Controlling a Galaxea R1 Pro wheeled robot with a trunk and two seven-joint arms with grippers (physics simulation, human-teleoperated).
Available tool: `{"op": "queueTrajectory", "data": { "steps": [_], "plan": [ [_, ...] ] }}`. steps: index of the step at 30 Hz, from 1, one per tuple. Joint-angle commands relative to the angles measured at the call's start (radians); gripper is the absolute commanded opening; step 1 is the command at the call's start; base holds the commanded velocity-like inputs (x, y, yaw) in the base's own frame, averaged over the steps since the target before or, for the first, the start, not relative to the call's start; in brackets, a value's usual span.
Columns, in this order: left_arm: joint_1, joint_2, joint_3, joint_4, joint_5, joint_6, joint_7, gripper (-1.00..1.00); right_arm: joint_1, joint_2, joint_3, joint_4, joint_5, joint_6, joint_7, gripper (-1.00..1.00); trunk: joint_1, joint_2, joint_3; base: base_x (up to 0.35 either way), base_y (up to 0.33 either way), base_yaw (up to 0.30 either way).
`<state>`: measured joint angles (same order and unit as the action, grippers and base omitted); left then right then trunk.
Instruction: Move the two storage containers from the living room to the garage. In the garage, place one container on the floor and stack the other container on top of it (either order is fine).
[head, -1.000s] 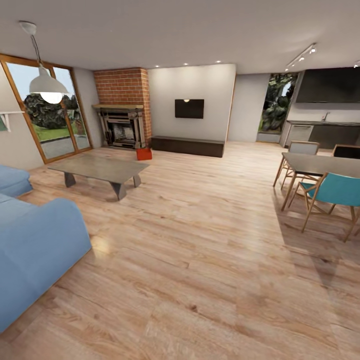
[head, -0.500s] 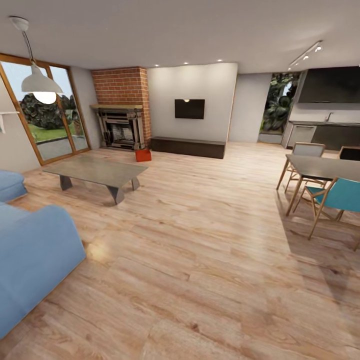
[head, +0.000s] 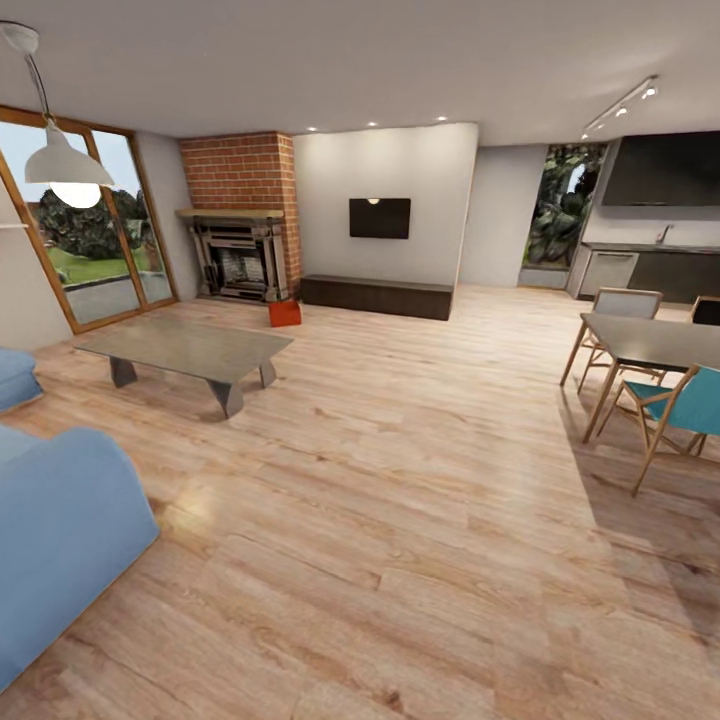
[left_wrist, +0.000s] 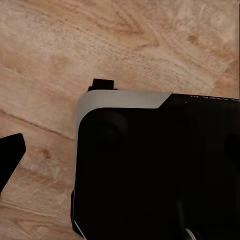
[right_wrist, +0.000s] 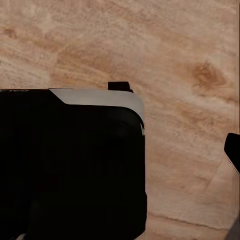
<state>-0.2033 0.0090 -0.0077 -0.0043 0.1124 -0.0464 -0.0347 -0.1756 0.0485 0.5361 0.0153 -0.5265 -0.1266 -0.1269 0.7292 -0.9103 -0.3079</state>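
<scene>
In the head view an orange-red storage container (head: 285, 313) sits far off on the light wood floor (head: 400, 480) of the living room. It stands in front of the brick fireplace (head: 240, 255), by the left end of the long dark bench (head: 376, 295). I cannot tell at this distance whether it is one bin or two. The left wrist view shows one dark fingertip (left_wrist: 11, 156) over wood planks beside my black base (left_wrist: 160, 170). The right wrist view shows a sliver of a dark fingertip (right_wrist: 233, 150) beside the base (right_wrist: 70, 165). Neither wrist view shows how the jaws stand.
A low grey coffee table (head: 185, 350) stands left of the way to the container. A light blue sofa (head: 60, 530) is at the near left. A dining table (head: 650, 340) with a teal chair (head: 685, 405) is at the right. The wide middle is bare wood floor.
The whole head view has shifted: the camera moved forward and turned slightly, so the sofa slid a little left and the dining chairs a little right. Nothing in the room itself moved.
</scene>
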Motion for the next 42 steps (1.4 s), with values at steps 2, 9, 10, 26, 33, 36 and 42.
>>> {"op": "queueTrajectory", "data": {
  "steps": [2,9,10,26,33,36,42],
  "plan": [
    [-0.001,0.000,-0.002,0.001,0.010,-0.003,-0.004,1.00,-0.001,0.000,0.008,0.002,-0.009,-0.004,-0.002,1.00,0.001,-0.001,-0.001,0.322,0.000,0.000],
    [-0.001,0.000,-0.002,0.001,0.010,-0.003,-0.004,1.00,-0.001,0.003,0.008,0.002,-0.009,-0.004,-0.002,1.00,0.001,-0.001,-0.001,0.322,0.000,-0.077],
    [-0.001,0.000,-0.002,0.001,0.010,-0.003,-0.004,1.00,-0.001,0.003,0.008,0.002,-0.009,-0.004,-0.002,1.00,0.001,-0.001,-0.001,0.322,0.000,-0.207],
    [-0.001,0.000,-0.002,0.001,0.010,-0.003,-0.004,1.00,-0.001,0.000,0.008,0.002,-0.009,-0.004,-0.002,1.00,0.001,-0.001,-0.001,0.322,0.000,-0.149],
    [-0.001,0.000,-0.002,0.001,0.010,-0.003,-0.004,1.00,-0.001,-0.003,0.010,0.002,-0.008,-0.003,-0.002,1.00,0.001,-0.001,-0.001,0.322,0.000,-0.001],
    [-0.001,0.000,-0.002,0.001,0.010,-0.003,-0.004,1.00,-0.001,-0.004,0.012,0.002,-0.005,-0.002,-0.002,1.00,0.001,-0.001,-0.001,0.322,0.000,0.000],
    [-0.001,0.000,-0.002,0.001,0.010,-0.003,-0.005,1.00,-0.001,-0.003,0.010,0.002,-0.004,-0.001,-0.002,1.00,0.001,-0.001,-0.001,0.322,0.000,0.000]
  ]
}}
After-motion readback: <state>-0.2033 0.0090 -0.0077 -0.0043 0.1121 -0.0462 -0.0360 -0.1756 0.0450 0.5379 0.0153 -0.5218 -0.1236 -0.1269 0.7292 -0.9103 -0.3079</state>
